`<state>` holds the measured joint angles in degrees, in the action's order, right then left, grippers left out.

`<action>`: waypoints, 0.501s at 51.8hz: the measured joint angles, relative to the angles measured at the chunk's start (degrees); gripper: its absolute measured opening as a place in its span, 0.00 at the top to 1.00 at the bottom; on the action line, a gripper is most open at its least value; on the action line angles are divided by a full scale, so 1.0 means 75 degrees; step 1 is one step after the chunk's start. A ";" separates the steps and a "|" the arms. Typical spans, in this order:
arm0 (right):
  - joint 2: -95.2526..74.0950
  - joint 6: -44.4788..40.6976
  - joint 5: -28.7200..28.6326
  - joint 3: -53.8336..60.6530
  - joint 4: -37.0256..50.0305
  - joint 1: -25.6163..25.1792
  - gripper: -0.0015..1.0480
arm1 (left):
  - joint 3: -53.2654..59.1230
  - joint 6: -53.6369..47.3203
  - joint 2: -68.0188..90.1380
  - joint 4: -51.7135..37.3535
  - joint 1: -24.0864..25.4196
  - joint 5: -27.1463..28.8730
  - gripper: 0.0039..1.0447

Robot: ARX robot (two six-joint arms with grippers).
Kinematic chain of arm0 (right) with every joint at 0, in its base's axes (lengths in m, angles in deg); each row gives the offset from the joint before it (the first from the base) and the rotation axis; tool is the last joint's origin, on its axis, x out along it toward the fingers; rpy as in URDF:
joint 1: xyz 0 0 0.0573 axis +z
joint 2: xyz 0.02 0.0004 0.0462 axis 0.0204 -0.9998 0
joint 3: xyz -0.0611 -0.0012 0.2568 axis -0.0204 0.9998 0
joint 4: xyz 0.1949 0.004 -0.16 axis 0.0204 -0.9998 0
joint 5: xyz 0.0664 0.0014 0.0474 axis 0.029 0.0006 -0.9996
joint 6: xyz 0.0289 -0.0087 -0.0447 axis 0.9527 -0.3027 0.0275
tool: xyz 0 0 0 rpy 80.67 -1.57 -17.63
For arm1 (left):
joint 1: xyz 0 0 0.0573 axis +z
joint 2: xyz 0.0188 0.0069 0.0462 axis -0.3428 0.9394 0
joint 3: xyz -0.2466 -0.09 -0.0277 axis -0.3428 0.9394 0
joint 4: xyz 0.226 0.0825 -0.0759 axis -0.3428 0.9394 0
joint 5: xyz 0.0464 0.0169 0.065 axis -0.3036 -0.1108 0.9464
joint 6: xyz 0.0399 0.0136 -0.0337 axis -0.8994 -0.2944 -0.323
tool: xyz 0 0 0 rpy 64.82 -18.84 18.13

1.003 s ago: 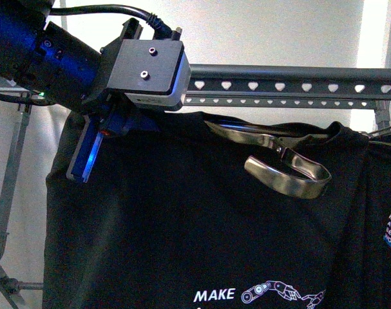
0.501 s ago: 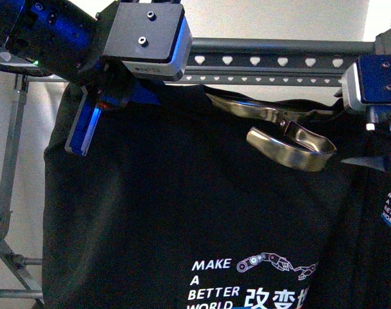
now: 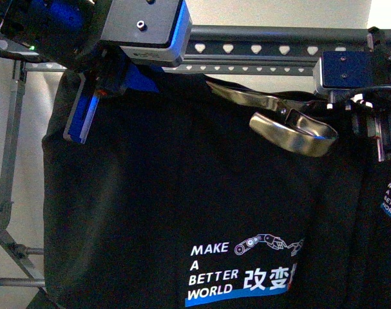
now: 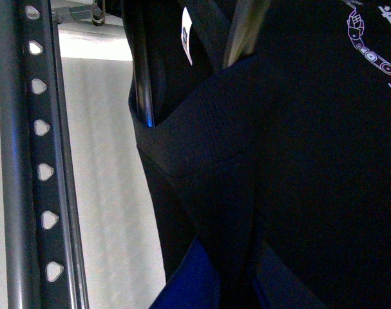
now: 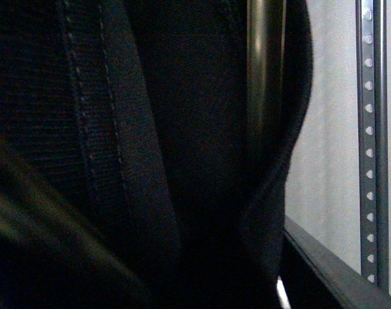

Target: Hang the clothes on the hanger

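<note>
The black T-shirt printed MAKE A BETTER WORLD hangs between my grippers, its top edge just below the dark grey rail with heart-shaped holes. Its brass-coloured hook lies tilted against the collar, below the rail and not on it. My left gripper is shut on the shirt's left shoulder; the left wrist view shows its blue fingers pinching black cloth beside the rail. My right gripper is shut on the right shoulder; the right wrist view shows dark cloth and the rail.
A second black T-shirt with a similar print hangs at the far right, against the first. A slim grey pole with cross braces stands at the left. A pale wall is behind the rack.
The shirt, hook and rail have all shifted upward in the front view, and more of the print shows. My right gripper has come into view at the right.
</note>
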<state>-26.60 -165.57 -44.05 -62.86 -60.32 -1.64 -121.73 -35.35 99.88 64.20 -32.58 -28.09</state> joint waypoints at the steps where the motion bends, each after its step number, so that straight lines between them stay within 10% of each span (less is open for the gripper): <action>1: -0.0020 0.0006 0.0000 -0.0017 0.0006 0.0006 0.60 | 0.0000 0.0000 0.0000 0.0000 0.0000 0.0000 0.96; 9: -0.0047 0.0189 -0.0064 -0.0009 0.0160 0.0009 0.87 | 0.0000 0.0047 0.0000 0.0000 0.0003 -0.0009 0.96; 26: 0.0504 0.0440 -0.0268 0.0781 -0.0052 -0.0297 0.90 | -0.0017 0.0017 0.0000 -0.0015 0.0000 -0.0087 0.58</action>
<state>-22.81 -162.26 -46.06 -57.01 -60.72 -3.87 -121.86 -35.22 99.88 64.09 -32.58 -28.75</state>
